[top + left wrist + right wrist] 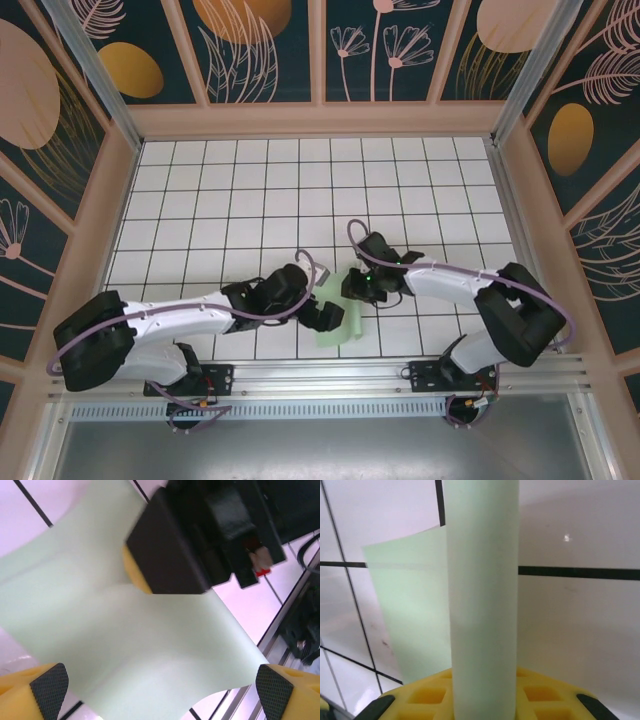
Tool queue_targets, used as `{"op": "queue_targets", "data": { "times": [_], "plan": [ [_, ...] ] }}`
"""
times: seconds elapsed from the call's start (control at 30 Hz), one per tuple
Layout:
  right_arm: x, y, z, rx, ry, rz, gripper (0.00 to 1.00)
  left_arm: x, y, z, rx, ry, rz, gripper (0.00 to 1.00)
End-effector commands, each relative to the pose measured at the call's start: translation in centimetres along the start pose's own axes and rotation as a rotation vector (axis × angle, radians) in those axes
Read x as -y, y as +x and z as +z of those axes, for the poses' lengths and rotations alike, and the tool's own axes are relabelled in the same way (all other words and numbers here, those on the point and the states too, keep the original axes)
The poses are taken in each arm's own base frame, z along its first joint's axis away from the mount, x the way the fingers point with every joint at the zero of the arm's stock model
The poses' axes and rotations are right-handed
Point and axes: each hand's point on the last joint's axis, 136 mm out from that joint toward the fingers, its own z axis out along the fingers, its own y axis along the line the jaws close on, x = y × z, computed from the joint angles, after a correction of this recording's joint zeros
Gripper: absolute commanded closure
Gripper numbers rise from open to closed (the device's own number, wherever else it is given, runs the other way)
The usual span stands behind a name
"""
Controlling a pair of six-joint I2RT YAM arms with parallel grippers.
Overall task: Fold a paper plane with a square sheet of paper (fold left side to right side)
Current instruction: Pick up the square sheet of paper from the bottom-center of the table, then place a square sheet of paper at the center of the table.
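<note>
Two grippers are seen close together over the middle of the table (250,180), just short of its near edge; the square sheet of paper (348,322) is found there, between and under them, part of it flat on the table and part raised off it. The left gripper (326,316) is set at the sheet's left side with its jaws spread wide; in the left wrist view its black-padded yellow fingertips (47,690) are seen far apart, the pale green sheet spanning the gap and nothing pinched. The right gripper (360,288) is placed at the sheet's far right part; in the right wrist view a curved band of the paper is seen rising between its fingers (597,707), whose pads stand apart on either side; whether the band is pinched cannot be told.
</note>
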Motion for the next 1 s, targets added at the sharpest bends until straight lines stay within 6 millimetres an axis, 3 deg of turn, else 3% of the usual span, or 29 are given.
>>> {"op": "queue_targets", "data": {
  "times": [0.0,0.13,0.3,0.47,0.7,0.87,0.97],
  "plan": [
    [-1.2,-1.0,-1.6,0.047,-0.144,-0.049,0.75,-1.4,-2.1,-1.3,0.054,-0.008,-0.048,0.01],
    [-1.6,-2.3,-4.3,0.112,-0.298,-0.081,0.75,-2.7,-5.3,-2.9,0.136,0.015,-0.100,0.02],
    [-1.8,-6.0,-10.2,0.302,-0.510,-0.148,0.76,-3.9,-9.9,-5.5,0.254,0.123,-0.215,0.02],
    [-2.7,-8.6,-15.8,0.399,-0.654,-0.231,0.76,-2.2,-14.3,-8.2,0.316,0.234,-0.178,0.01],
    [-7.7,-10.9,-23.5,0.504,-0.775,-0.425,0.76,1.5,-18.8,-10.8,0.372,0.373,-0.080,0.01],
    [-11.7,-11.4,-29.1,0.562,-0.854,-0.562,0.77,3.3,-21.0,-12.0,0.386,0.417,-0.010,0.01],
    [-13.9,-11.0,-31.5,0.570,-0.886,-0.638,0.77,5.1,-22.8,-13.2,0.411,0.474,0.034,0.01]
  ]
}}
